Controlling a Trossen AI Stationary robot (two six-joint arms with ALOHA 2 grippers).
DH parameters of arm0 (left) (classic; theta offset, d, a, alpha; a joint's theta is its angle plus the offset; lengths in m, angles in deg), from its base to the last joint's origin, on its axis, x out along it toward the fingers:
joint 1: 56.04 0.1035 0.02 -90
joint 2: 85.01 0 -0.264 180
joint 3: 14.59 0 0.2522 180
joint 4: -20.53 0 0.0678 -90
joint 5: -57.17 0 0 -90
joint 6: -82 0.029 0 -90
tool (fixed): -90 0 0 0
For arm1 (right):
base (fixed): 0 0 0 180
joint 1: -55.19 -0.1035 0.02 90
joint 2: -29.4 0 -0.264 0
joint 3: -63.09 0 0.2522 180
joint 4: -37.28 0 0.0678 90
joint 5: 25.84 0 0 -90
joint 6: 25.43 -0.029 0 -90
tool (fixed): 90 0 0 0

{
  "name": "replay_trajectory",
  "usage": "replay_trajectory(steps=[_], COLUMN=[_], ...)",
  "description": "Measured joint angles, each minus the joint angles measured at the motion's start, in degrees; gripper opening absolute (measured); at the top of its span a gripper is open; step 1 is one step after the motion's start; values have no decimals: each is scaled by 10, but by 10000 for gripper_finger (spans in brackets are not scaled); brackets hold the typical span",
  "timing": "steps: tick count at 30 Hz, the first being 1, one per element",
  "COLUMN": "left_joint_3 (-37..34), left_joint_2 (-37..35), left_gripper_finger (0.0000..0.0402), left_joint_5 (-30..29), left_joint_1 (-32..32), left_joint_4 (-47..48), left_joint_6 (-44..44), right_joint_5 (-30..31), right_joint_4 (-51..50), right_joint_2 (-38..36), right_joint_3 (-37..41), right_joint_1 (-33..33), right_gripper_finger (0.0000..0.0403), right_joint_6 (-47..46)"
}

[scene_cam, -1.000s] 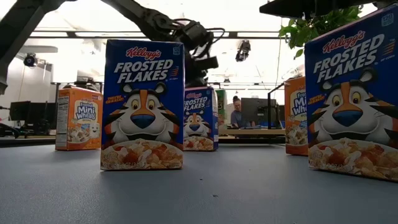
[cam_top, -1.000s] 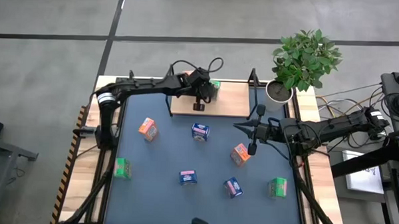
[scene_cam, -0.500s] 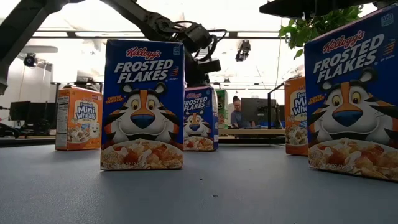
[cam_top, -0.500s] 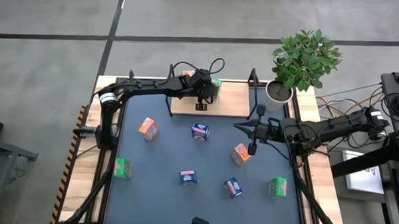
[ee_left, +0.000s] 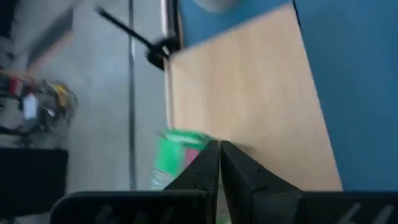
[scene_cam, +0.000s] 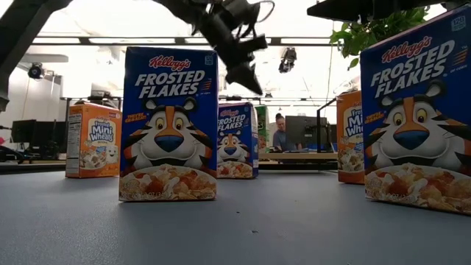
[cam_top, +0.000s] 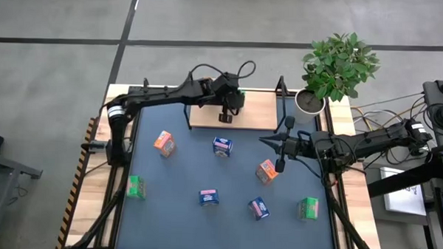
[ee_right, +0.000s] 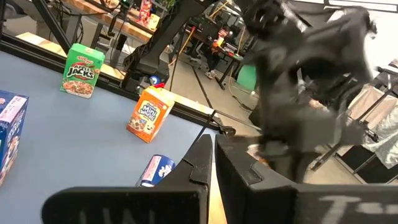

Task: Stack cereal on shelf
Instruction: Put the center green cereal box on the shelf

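My left gripper hangs shut over the shelf, a light-wood board with black posts at the table's far edge. In the left wrist view its shut fingers point down at the board, touching nothing. A green cereal box stands on the board's far part, just beyond the fingers, and its corner peeks out beside the arm. In the low view this gripper is high and tilted. My right gripper waits shut over the table's right side, beside an orange box.
Several cereal boxes are spread on the blue-grey table: orange, blue, orange, green, blue, blue, green. A potted plant stands at the far right corner. The board's right half is bare.
My left gripper has risen from just above the shelf and tipped, staying over the board's left part. The green box has stayed on the shelf. The right arm has kept still.
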Motion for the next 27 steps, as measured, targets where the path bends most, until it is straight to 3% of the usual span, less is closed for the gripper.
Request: replay_trajectory(steps=[4, 10, 27], left_joint_3=[13, -7, -43], left_joint_2=[-2, 0, 6], left_gripper_finger=[0, 0, 0], left_joint_5=[12, 69, 70], left_joint_1=[22, 49, 53], left_joint_4=[-34, -34, -93], left_joint_6=[13, -34, -63], right_joint_5=[0, 0, 0], right_joint_4=[0, -2, 0], right_joint_2=[0, 0, 0], right_joint_3=[0, 0, 0], right_joint_1=[0, 0, 0], right_gripper_finger=[11, 11, 11], right_joint_6=[-1, -6, -5])
